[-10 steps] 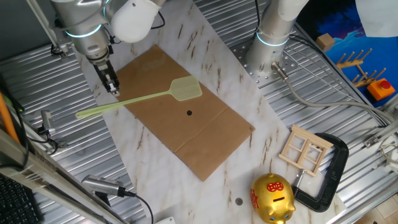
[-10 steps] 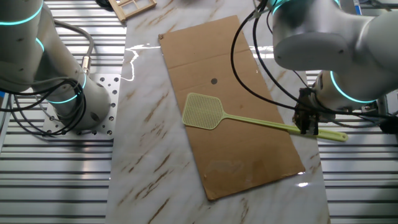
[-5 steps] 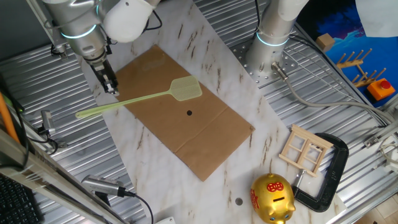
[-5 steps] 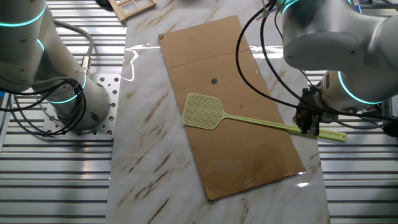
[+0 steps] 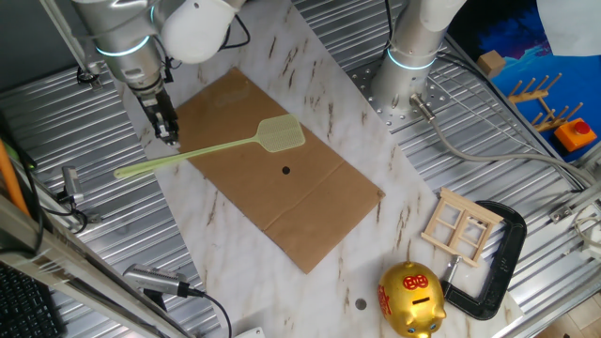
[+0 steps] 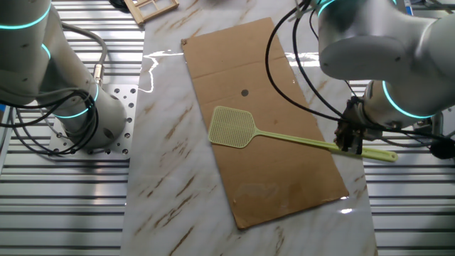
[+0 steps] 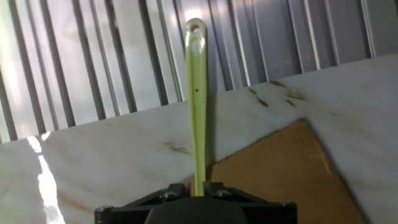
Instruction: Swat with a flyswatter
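The pale yellow-green flyswatter point(image 5: 281, 135) lies flat, its mesh head on the brown cardboard sheet point(image 5: 310, 211) and its handle reaching out over the marble to the left. In the other fixed view the head point(image 6: 232, 127) points left. My gripper point(image 5: 172, 141) hovers above the handle near its free end, also in the other fixed view point(image 6: 350, 147). In the hand view the handle point(image 7: 198, 93) runs straight out from beneath the fingers of my gripper point(image 7: 198, 186), which is nearly shut above it. A small black dot point(image 5: 285, 170) sits on the cardboard close to the head.
A second arm's base point(image 5: 410, 75) stands at the back of the table. A gold piggy bank point(image 5: 410, 299), a wooden frame point(image 5: 460, 225) and a black clamp point(image 5: 498, 263) lie at the front right. Ribbed metal flanks the marble.
The upper arm has shifted slightly. The gripper stays above the handle, and the flyswatter lies where it was.
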`<state>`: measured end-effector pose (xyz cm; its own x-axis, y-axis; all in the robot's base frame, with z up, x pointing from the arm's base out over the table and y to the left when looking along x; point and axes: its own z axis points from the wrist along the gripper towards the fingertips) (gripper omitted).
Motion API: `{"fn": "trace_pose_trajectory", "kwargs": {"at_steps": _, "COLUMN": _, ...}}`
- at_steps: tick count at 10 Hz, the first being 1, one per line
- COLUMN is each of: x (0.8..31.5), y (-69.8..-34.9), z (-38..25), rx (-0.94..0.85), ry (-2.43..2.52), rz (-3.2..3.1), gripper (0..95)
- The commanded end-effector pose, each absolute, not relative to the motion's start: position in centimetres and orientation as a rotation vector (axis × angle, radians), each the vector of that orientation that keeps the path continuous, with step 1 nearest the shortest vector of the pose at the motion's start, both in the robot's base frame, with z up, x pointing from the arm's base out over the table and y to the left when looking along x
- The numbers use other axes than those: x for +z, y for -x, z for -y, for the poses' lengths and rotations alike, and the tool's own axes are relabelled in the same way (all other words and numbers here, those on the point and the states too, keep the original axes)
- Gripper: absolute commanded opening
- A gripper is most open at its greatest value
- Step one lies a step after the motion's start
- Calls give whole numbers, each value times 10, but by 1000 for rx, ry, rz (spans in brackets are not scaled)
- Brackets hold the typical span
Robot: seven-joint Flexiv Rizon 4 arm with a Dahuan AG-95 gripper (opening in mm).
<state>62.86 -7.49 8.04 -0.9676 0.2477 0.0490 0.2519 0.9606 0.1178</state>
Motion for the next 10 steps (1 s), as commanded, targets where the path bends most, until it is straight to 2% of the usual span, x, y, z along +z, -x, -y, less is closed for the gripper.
{"fn": "trace_pose_trajectory", "kwargs": {"at_steps": 1, "x": 73, "y": -632, "z": 75, "rx": -201, "ry": 397, "rz": 3080, "gripper": 380}}
{"fn": "trace_pose_trajectory", "kwargs": {"at_steps": 4, "x": 58, "y": -639, "z": 77, "rx": -201, "ry": 353, "rz": 3084, "gripper": 380}}
{"fn": "trace_pose_trajectory", "kwargs": {"at_steps": 5, "x": 51, "y": -642, "z": 80, "rx": -202, "ry": 327, "rz": 3090, "gripper": 190}}
{"fn": "trace_pose_trajectory", "kwargs": {"at_steps": 10, "x": 34, "y": -643, "z": 77, "rx": -193, "ry": 283, "rz": 3094, "gripper": 190}}
